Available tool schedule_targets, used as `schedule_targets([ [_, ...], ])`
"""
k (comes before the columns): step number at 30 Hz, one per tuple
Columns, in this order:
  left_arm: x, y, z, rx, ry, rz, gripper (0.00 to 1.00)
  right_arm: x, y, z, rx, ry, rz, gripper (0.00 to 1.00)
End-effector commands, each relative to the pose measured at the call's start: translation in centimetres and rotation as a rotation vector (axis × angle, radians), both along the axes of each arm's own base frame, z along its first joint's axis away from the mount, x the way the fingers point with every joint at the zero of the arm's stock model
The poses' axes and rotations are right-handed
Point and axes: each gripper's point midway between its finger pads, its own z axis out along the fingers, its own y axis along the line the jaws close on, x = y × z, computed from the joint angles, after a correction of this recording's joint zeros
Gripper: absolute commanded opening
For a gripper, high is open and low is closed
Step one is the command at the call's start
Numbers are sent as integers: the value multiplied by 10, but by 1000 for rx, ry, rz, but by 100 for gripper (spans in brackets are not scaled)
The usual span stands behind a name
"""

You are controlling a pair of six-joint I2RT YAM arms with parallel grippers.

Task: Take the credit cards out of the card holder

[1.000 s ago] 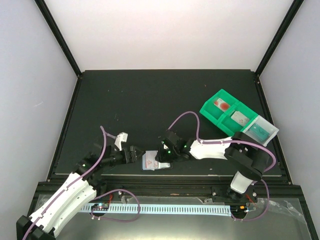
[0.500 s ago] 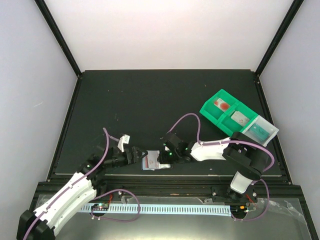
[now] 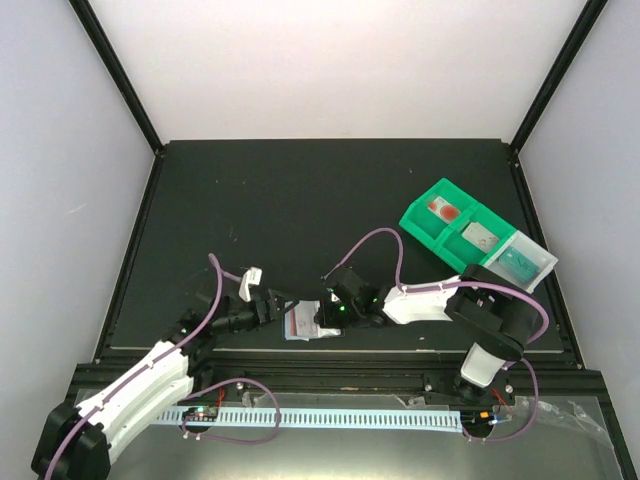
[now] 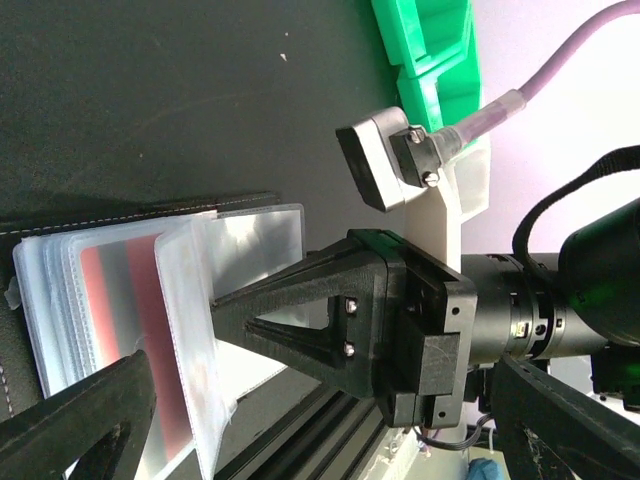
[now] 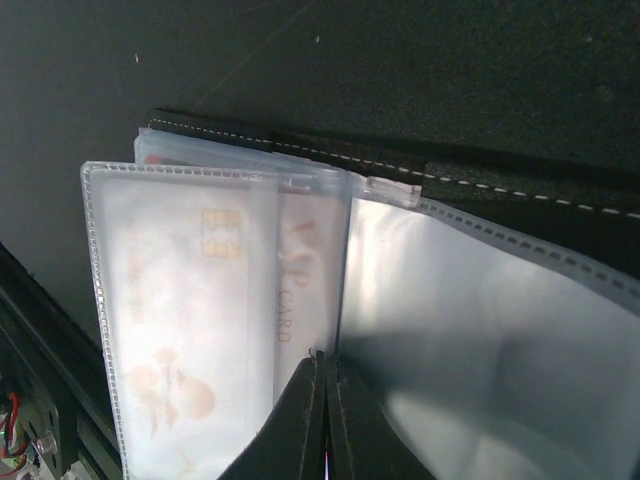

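Note:
The black card holder [image 3: 303, 323] lies open at the table's near edge, its clear pockets fanned out. In the left wrist view [image 4: 110, 290] a red-and-white card [image 4: 135, 320] sits in a pocket. In the right wrist view a white card [image 5: 190, 300] with a chip and red marks shows inside a pocket of the holder [image 5: 500, 170]. My right gripper [image 5: 326, 372] is shut, pinching a clear pocket leaf; it also shows in the top view [image 3: 322, 318]. My left gripper [image 3: 274, 307] is open just left of the holder, its fingers [image 4: 90, 425] spread wide and empty.
A green-and-clear tray [image 3: 412, 217] stands at the right, holding a white card with red marks [image 3: 443, 209], a pale grey card [image 3: 480, 238] and a teal card [image 3: 517, 262]. The table's front rail runs right below the holder.
My left gripper has moved right, up to the holder's left side. My right gripper stays shut at the pockets.

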Motion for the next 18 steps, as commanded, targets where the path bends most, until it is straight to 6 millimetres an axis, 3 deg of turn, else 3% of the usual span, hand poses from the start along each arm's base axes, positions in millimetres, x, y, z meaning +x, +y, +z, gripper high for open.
schedule_targets([
  [1,3,-8,5,-39,-12,-23,93,-7,-17,-21,-74,26,-15,1],
  [18,10,-15,-14,-21,35,-37,78,-7,-17,-20,-64,20,-20,1],
])
